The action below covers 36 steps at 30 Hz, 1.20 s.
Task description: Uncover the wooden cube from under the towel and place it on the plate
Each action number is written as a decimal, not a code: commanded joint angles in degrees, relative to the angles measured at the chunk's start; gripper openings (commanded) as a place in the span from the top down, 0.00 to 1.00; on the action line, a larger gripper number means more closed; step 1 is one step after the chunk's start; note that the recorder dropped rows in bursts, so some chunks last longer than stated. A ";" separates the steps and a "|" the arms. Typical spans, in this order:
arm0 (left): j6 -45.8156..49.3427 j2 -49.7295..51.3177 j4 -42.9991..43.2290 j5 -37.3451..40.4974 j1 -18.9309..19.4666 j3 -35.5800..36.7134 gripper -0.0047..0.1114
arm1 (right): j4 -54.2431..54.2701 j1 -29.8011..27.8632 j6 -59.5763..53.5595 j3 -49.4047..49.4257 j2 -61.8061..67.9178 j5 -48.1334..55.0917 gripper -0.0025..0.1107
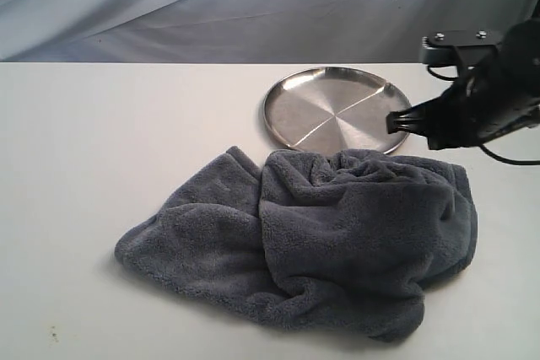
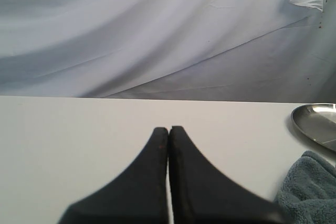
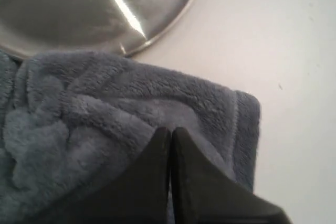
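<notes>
The blue-grey towel [image 1: 321, 233] lies crumpled on the white table, its far edge touching the silver plate [image 1: 337, 111]. The wooden cube is hidden; nothing of it shows in any view. My right gripper [image 1: 393, 121] hangs over the towel's far right corner beside the plate's rim, shut, with nothing between its fingers. The right wrist view shows that gripper [image 3: 171, 130] just above the towel [image 3: 105, 114], with the plate [image 3: 79, 9] beyond. My left gripper [image 2: 169, 129] is shut and empty over bare table, the plate [image 2: 317, 124] and a towel corner [image 2: 310, 187] off to one side.
A pale grey cloth backdrop [image 1: 253, 6] hangs behind the table's far edge. The white tabletop [image 1: 101, 141] stretches left of the towel and plate. The left arm does not show in the exterior view.
</notes>
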 commanded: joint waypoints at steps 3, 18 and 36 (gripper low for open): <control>-0.14 -0.09 0.04 -0.09 -0.05 0.25 0.95 | -0.23 10.22 -3.88 -15.51 10.67 5.08 0.98; -0.13 -0.09 0.04 -0.09 -0.05 0.25 0.95 | 3.13 30.98 -4.02 -24.00 16.76 8.30 0.98; -0.13 -0.09 0.04 -0.09 -0.05 0.25 0.95 | 9.54 39.46 2.22 13.48 -1.97 -10.31 0.98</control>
